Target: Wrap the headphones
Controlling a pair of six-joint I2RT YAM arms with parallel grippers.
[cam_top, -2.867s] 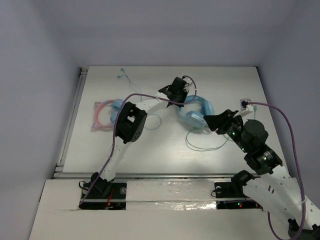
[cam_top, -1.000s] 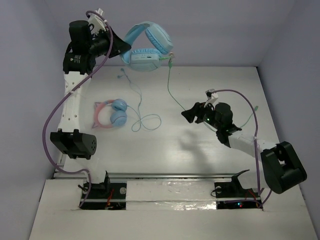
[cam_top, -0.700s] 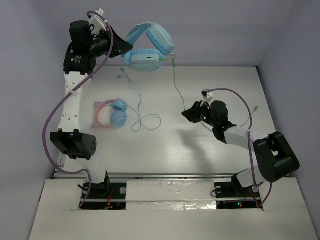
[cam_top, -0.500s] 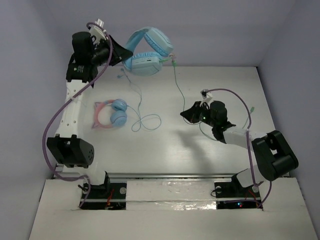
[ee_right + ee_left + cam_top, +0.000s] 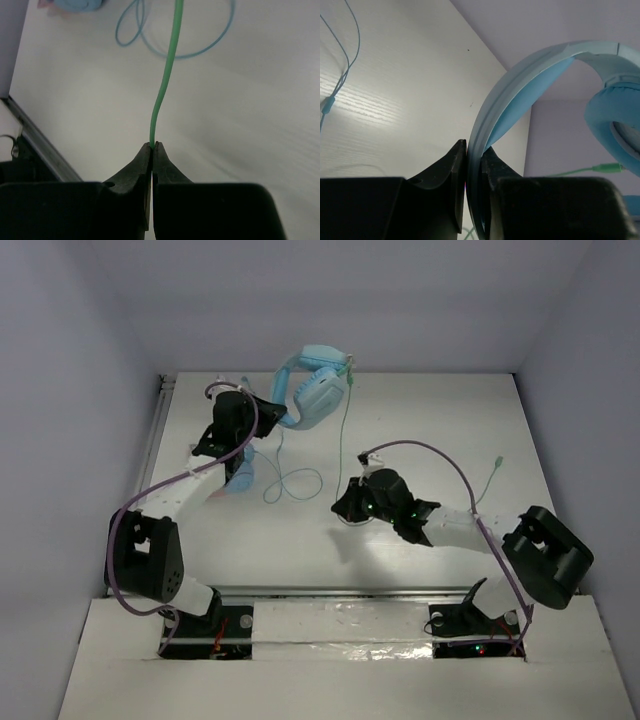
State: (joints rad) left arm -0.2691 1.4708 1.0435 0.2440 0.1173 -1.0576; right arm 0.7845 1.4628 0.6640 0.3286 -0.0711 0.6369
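The light-blue headphones [image 5: 315,390] hang in the air over the back of the table. My left gripper [image 5: 268,412] is shut on their wide headband [image 5: 490,115]; one padded earcup [image 5: 615,115] shows at the right of the left wrist view. The thin green cable [image 5: 345,435] runs from the earcup down to my right gripper [image 5: 345,508], which is shut on it low over the table's middle. In the right wrist view the green cable [image 5: 167,65] rises straight out of the closed gripper [image 5: 152,146]. The cable's free end [image 5: 497,465] lies on the table at the right.
The smaller pink-banded headphones [image 5: 238,478] lie left of centre, mostly hidden by my left arm. Their thin blue cable [image 5: 295,483] loops on the table beside them and shows in the right wrist view [image 5: 185,50]. A metal rail [image 5: 150,480] edges the table's left side.
My left arm has swung the headphones down and right from high at the back left. My right gripper has moved left and nearer, now holding the green cable.
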